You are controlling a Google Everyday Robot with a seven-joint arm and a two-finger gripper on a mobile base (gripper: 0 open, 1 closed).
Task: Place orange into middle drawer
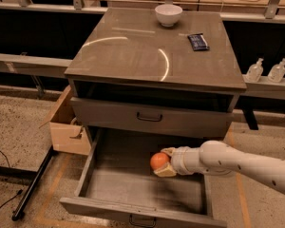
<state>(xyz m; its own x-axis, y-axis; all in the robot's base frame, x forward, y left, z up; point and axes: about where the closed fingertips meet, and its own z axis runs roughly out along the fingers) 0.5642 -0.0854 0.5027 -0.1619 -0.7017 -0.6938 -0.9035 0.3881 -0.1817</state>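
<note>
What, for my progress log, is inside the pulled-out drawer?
Inside the middle drawer, the gripper holds the orange; nothing else shows on its bare floor. The arm covers the right rear corner.

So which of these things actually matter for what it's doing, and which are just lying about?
In the job:
orange
gripper, closed on the orange, just above the drawer floor
middle drawer, pulled open

Just lying about:
white bowl and snack packet, on the cabinet top
cardboard box, beside the cabinet
two bottles, on a ledge behind
</note>
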